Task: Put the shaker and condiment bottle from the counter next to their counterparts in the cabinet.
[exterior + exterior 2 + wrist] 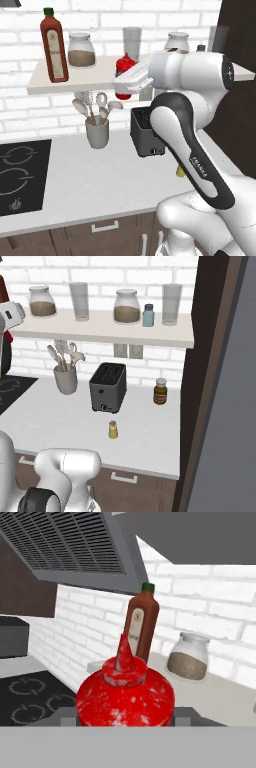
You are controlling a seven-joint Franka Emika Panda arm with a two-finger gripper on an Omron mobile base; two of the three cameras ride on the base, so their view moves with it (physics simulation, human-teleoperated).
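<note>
The red condiment bottle [125, 699] sits close in front of the hand camera, nozzle up, clamped between the fingers of the gripper [125, 86]; in the left base view the bottle [125, 65] shows just behind the white hand, level with the cabinet [75, 82] shelf board and near its middle. The tall dark-red sauce bottle [54, 47] with the green cap stands upright on the shelf to the left of it, apart, with a glass jar [81, 50] of brown grains between them and further back. The arm reaches up from the lower right of the left base view, elbow bent, forearm raised, hand held roughly level and pointing left along the shelf. The yellow-olive shaker [113, 430] stands upright on the counter [60, 421] in front of the dark toaster [107, 387], apart from it. The pale blue shaker [148, 315] stands on the shelf beside a second jar [126, 306]
</note>
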